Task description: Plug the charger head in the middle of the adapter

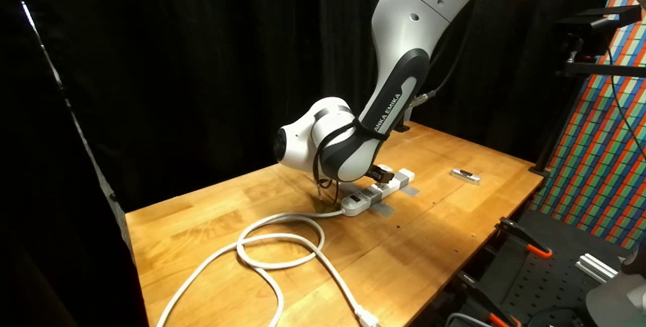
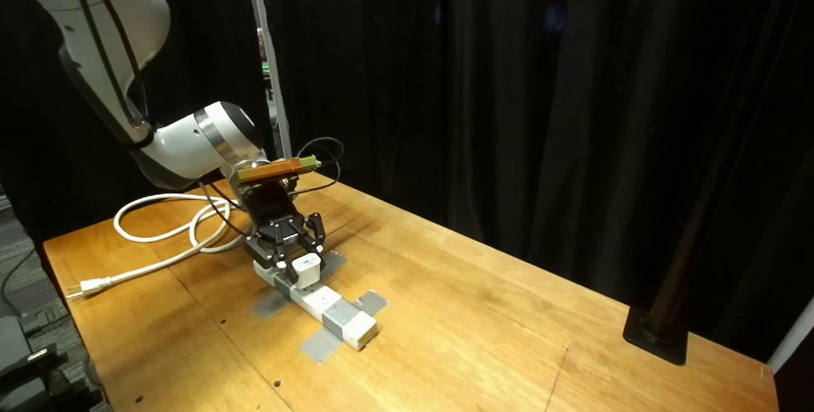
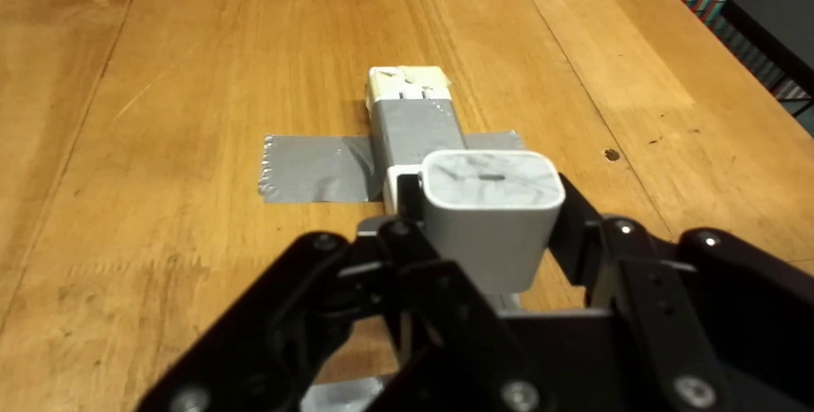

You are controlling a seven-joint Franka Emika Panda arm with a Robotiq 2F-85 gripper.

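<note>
Because the charger head (image 3: pixel 489 234) looks light, stiff and a little slippery, I favour its flat opposite sides, where my gripper (image 2: pixel 307 268) has its jaws clamped; I have it over the adapter (image 2: pixel 317 301), but cannot tell whether they touch.

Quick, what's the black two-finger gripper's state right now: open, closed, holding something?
Gripper: closed, holding the small white boxy charger head with the grey-marbled face.
</note>
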